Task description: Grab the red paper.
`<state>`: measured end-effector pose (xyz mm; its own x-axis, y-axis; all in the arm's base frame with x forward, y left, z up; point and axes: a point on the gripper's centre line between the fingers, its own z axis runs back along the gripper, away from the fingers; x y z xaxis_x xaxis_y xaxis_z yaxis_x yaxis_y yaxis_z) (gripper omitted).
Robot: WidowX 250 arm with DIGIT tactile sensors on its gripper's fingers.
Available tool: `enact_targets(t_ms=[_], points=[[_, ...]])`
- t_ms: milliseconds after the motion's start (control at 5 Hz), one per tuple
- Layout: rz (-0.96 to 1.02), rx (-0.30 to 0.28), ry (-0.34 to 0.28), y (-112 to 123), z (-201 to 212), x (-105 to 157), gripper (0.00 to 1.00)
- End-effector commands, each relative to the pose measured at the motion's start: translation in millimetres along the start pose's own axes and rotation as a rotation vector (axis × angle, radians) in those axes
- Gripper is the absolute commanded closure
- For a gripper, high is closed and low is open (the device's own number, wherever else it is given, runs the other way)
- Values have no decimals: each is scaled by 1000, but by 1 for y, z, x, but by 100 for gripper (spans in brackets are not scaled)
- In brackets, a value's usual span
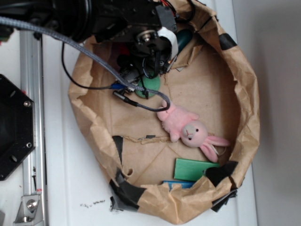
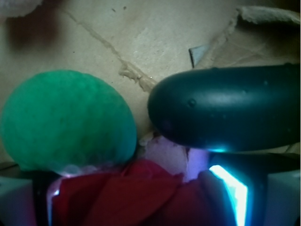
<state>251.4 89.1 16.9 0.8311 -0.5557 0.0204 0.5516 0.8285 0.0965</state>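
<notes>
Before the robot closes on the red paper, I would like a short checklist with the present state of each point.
1. Red paper lies between the fingers of the end effector in the wrist view: ok.
2. Green ball apart from the paper: not ok, it looks pressed against it.
3. Dark rounded object clear of the closing path: cannot tell.
4. Pink bunny away from the arm: ok.
5. Paper visible in the exterior view: not ok, the arm hides almost all of it.
6. Cable free of the bag rim: cannot tell.
</notes>
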Motion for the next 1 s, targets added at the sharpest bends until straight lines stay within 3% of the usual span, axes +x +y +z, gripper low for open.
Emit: enact_targets(t_ms=[0, 200, 400, 600, 800], points=[[82, 42, -10, -1, 39, 20, 100], [189, 24, -87, -27, 93, 50, 100], [401, 70, -117, -33, 144, 80, 100], [561, 71, -46, -40, 169, 94, 100], [661, 36, -39, -38, 161, 93, 100]])
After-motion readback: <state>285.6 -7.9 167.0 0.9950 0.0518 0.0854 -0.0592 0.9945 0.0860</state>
